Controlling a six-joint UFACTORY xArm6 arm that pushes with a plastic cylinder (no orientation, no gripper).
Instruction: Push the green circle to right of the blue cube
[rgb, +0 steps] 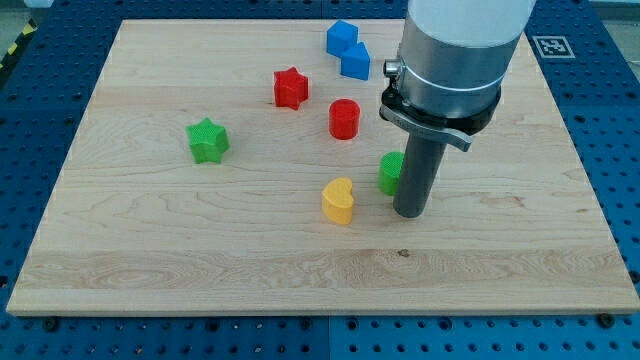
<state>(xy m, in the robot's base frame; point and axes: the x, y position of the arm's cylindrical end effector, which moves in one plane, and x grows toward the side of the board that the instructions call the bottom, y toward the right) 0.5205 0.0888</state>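
The green circle lies right of the board's middle, partly hidden behind my rod. My tip rests on the board, touching or almost touching the circle's right and lower side. The blue cube sits near the view's top, above and slightly left of the circle. A second blue block touches the cube at its lower right.
A red cylinder stands between the cube and the green circle. A red star lies left of it. A yellow heart lies left of my tip. A green star sits at the left. The wooden board lies on a blue perforated table.
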